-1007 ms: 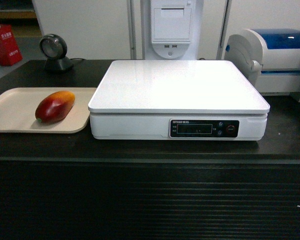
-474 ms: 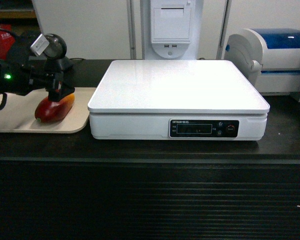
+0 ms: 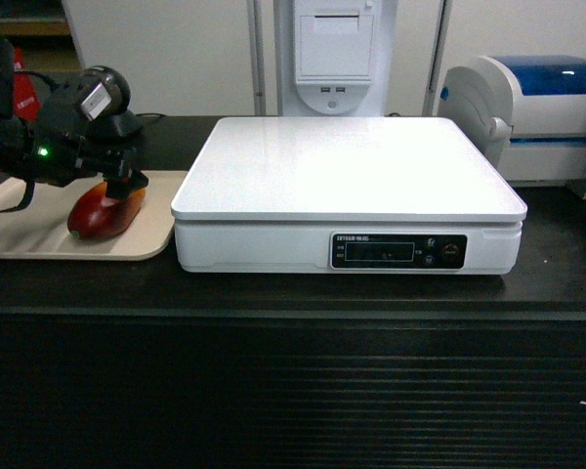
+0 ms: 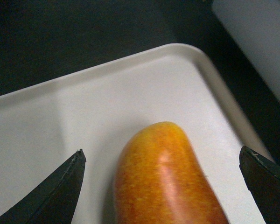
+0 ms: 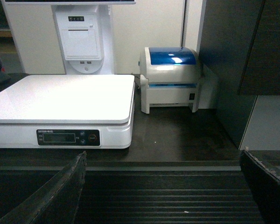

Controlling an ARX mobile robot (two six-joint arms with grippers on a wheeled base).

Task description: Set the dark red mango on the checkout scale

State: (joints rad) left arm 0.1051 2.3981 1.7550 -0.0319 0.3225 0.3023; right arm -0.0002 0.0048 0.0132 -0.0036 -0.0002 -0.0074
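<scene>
Lying on the beige tray [image 3: 20, 230], toward its right edge, the dark red mango [image 3: 105, 210] points its orange-yellow end toward the tray's far right corner. In the left wrist view that yellow end [image 4: 165, 177] fills the lower middle of the picture, with bare tray all around it.

The left gripper [image 3: 120, 184] hangs right over the mango's yellow end. Its two black fingertips [image 4: 56, 191] stand wide apart, one on each side of the fruit with tray showing between each tip and the skin, so the claw is spread and holds nothing. A green light glows on the arm behind it.

The tray sits on the black top of the checkout [image 3: 293, 293], at its left end, with its right edge just beside the scale [image 3: 350, 191]. The scale's white platform carries nothing, and its black display panel faces the counter's ribbed front edge. A round black scanner [image 3: 112, 112] stands behind the tray, partly hidden by the arm. A white-and-blue printer [image 3: 532, 112] stands at the scale's right, near the counter's far right edge.

The right gripper [image 5: 163, 186] shows only in its own wrist view, its fingertips far apart and holding nothing, in front of the counter's ribbed front.
</scene>
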